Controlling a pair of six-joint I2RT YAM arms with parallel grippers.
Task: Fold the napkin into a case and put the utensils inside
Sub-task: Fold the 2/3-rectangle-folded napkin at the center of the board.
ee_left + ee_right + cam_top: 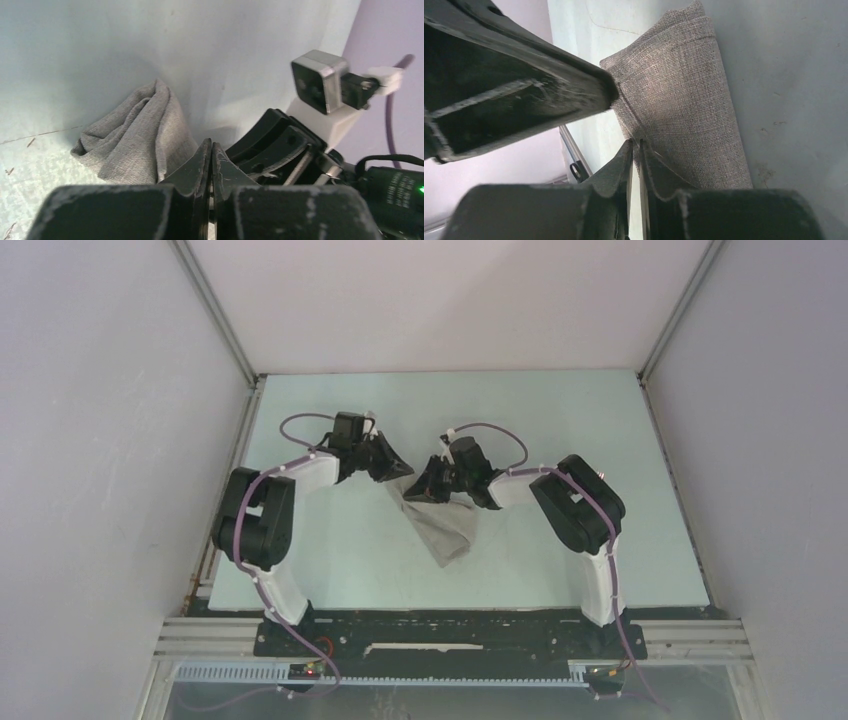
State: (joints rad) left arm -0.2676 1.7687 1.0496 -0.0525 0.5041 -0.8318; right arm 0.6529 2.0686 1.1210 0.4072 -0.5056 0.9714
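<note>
The taupe-grey napkin [445, 530] lies folded over into a narrow rumpled band at the middle of the table, between the two grippers. My left gripper [402, 472] is at its far left corner. In the left wrist view its jaws [211, 145] are pressed together, and the napkin [135, 135] bunches just left of them. My right gripper [418, 490] is close beside it. In the right wrist view its tips [636, 142] are at the napkin's [684, 100] left edge. The left gripper's finger [524, 95] touches that same edge. No utensils are in view.
The pale table [560, 420] is closed in by white walls on the left, right and far side. A black metal rail [450, 625] with both arm bases runs along the near edge. The two grippers are almost touching each other.
</note>
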